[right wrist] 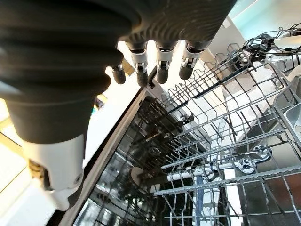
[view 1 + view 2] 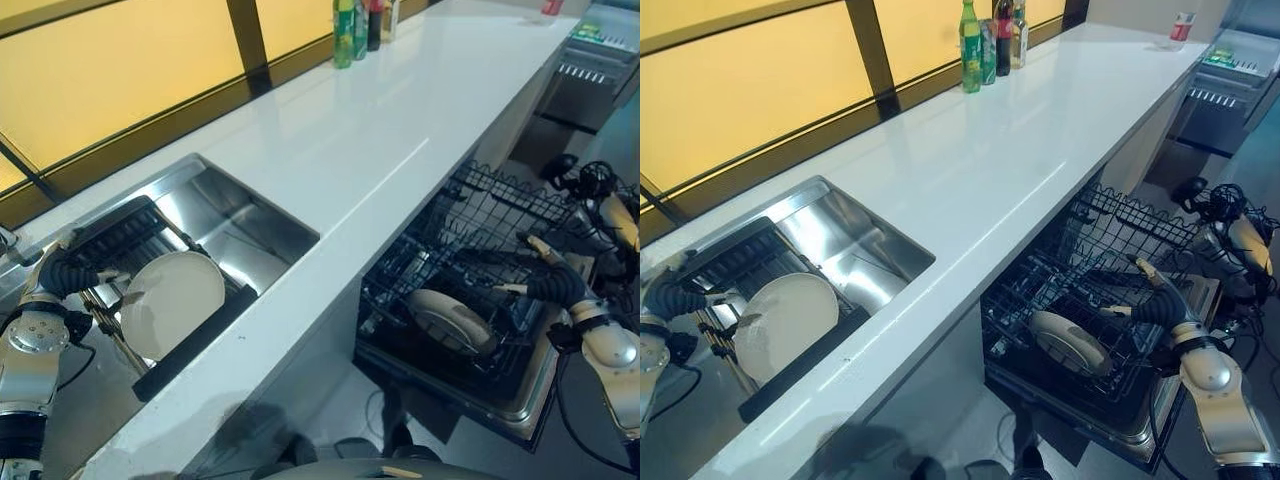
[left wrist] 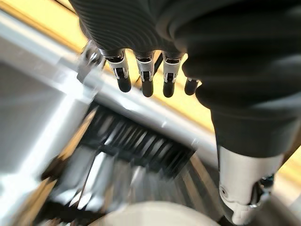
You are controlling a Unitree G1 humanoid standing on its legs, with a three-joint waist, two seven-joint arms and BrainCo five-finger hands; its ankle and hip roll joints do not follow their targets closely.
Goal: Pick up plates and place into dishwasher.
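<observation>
- A round cream-white ceramic plate (image 2: pixel 172 301) leaned tilted in a black slatted dish rack (image 2: pixel 190 345) that sat in the left part of a stainless-steel sink (image 2: pixel 250 232), sunk into a long white countertop (image 2: pixel 400 130).
- The left hand (image 2: pixel 112 277) sat at the plate's left rim, close to it or touching; I could not tell which. In its wrist view the fingers (image 3: pixel 145 80) hung straight and relaxed above the rack, holding nothing.
- A second round white plate (image 2: pixel 450 318) already lay in the black wire lower basket (image 2: pixel 480 250) of the open dishwasher, near right of the counter.
- The right hand (image 2: pixel 1155 300) hovered over that basket, just right of the loaded plate, its fingers (image 1: pixel 162 68) loosely extended and empty.
- Judgement: the plate in the rack would be stiff, smooth, possibly slick, fairly weighty and breakable. The rim looked the best hold, thumb on one face and fingers on the other, lifted clear of the slats before it swings.
- Several coloured bottles (image 2: pixel 990 40) stood at the counter's far end, well apart from the work.
</observation>
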